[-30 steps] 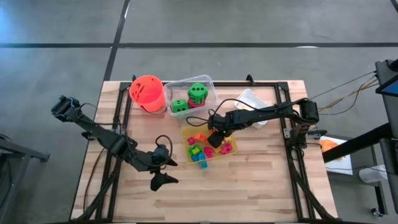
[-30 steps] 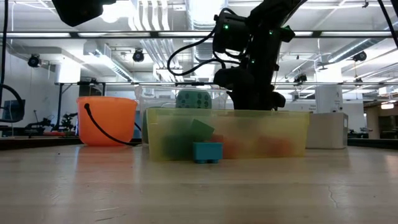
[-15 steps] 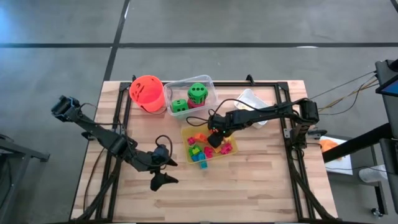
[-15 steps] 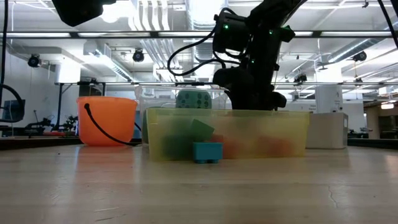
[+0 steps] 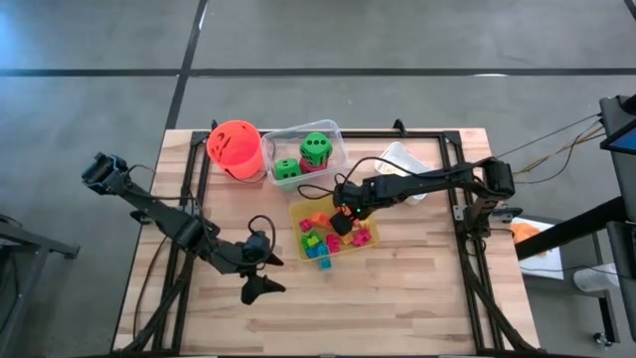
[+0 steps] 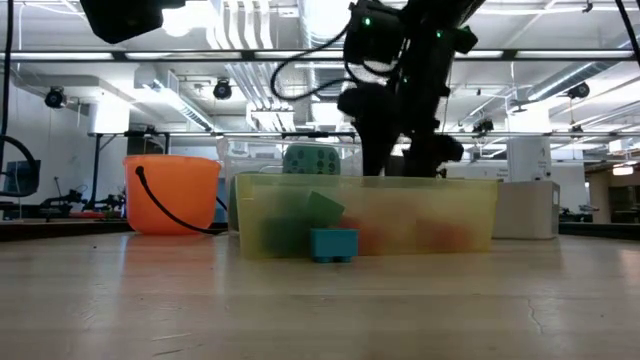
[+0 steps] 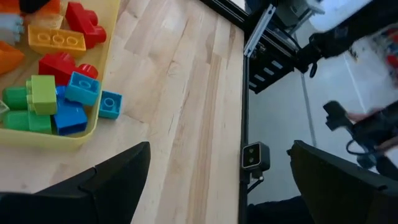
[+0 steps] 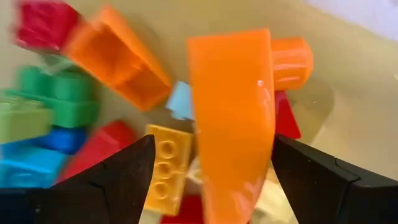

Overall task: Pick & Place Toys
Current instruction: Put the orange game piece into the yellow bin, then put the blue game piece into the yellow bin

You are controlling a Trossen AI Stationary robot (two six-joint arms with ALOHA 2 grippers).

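The bench [image 5: 417,288] carried a yellow tray [image 5: 298,211] of small blocks [image 5: 320,246], which kept the loose toys together. The right hand [image 8: 211,180] hung over it, fingers opening around an orange block [image 8: 233,118]. The left hand [image 7: 217,180] waited near the bench's front, fingers spread, holding nothing.

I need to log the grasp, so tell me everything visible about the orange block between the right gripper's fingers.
The orange block looks like glossy, smooth plastic, a tall slab with a rounded lower end. It stands roughly upright between the right gripper fingers, which are opening, above the yellow tray and its mixed blocks. Whether it still touches them is unclear.
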